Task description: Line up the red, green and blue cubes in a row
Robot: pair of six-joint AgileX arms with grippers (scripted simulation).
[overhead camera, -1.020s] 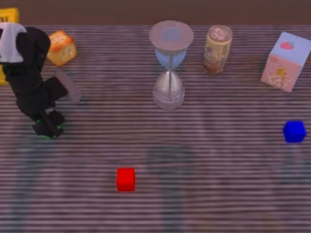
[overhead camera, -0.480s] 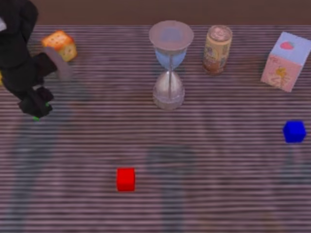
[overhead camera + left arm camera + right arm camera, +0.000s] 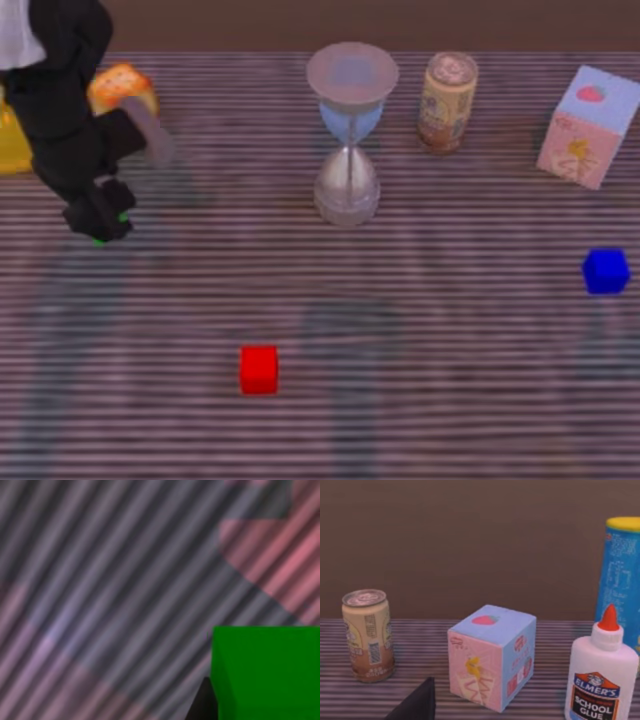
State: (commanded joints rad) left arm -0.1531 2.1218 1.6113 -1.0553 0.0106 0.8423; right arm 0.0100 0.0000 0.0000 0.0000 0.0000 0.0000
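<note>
Hourglass far centre, beige drink can just right of it. Pink strawberry carton far right; orange speckled cube far left. Elmer's school glue bottle near the carton.

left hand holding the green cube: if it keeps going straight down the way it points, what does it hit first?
Probably just bare striped table. The left wrist view shows only tabletop beyond the green cube. From above, the left hand sits at the table's left, apart from the red cube. Height is unclear.

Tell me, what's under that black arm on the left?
Between the jaws of the left gripper sits a green cube, seen close in the left wrist view, with striped table beneath. From above, the arm covers nearly all of the cube.
</note>
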